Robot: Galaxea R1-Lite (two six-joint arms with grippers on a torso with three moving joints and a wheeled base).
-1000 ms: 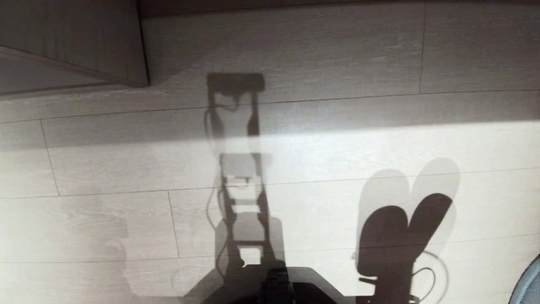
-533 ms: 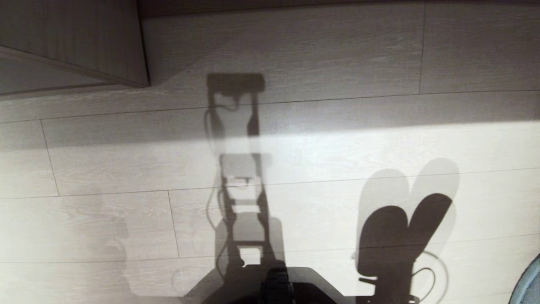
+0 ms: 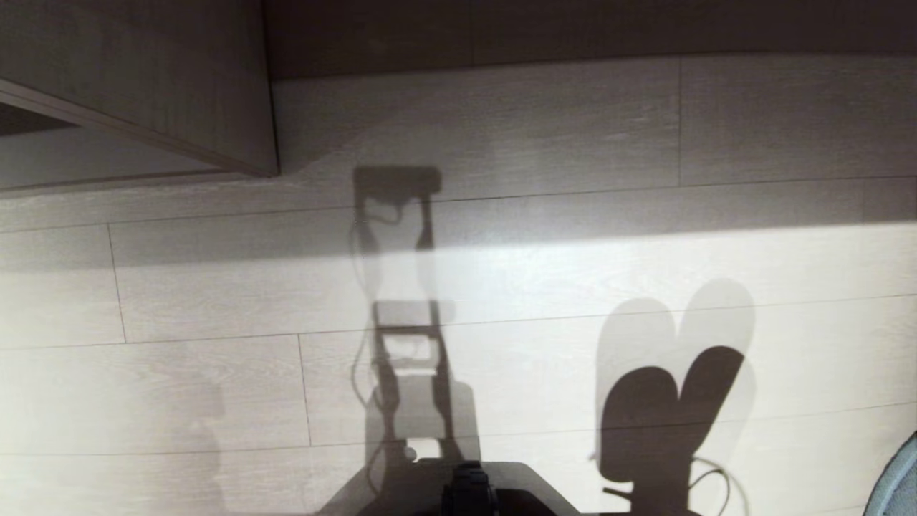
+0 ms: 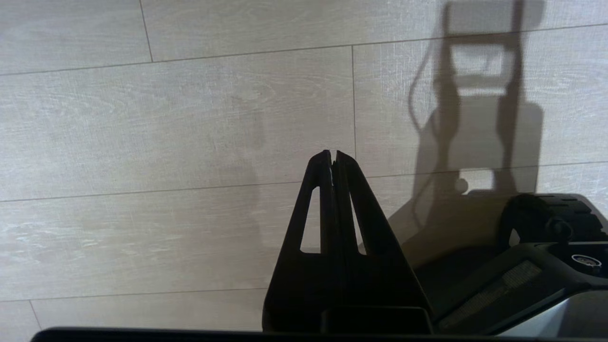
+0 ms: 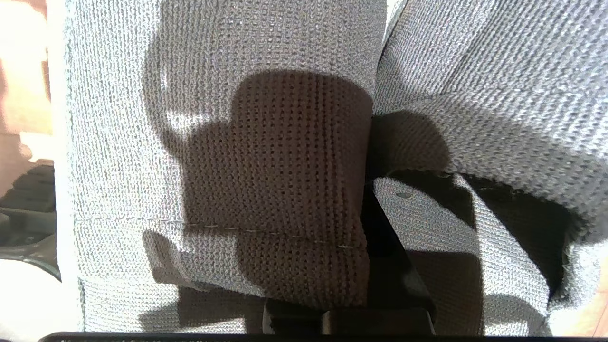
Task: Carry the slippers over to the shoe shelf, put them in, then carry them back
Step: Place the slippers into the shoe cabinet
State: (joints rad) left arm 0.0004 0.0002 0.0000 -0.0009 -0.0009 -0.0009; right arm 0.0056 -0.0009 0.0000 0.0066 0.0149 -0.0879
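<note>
Grey knit fabric of the slippers [image 5: 266,156] fills the right wrist view, two of them side by side. My right gripper [image 5: 375,223] is shut on them; one dark finger [image 5: 387,266] shows between the two, the other is hidden under the fabric. In the head view only a grey-blue edge of a slipper [image 3: 899,476] shows at the lower right corner, and their shadow lies on the floor. A corner of the wood-grain shoe shelf [image 3: 143,79] stands at the far left. My left gripper [image 4: 332,154] hangs shut and empty over the floor.
Pale wood-plank floor [image 3: 537,265] stretches ahead, lit by a bright band. A dark wall base [image 3: 573,29] runs along the far edge. My own dark base [image 3: 466,494] shows at the near edge, with my shadow stretching forward from it.
The whole head view has slid downward, so the camera has tilted up: more of the dark wall base and the shelf corner shows. Neither arm has moved.
</note>
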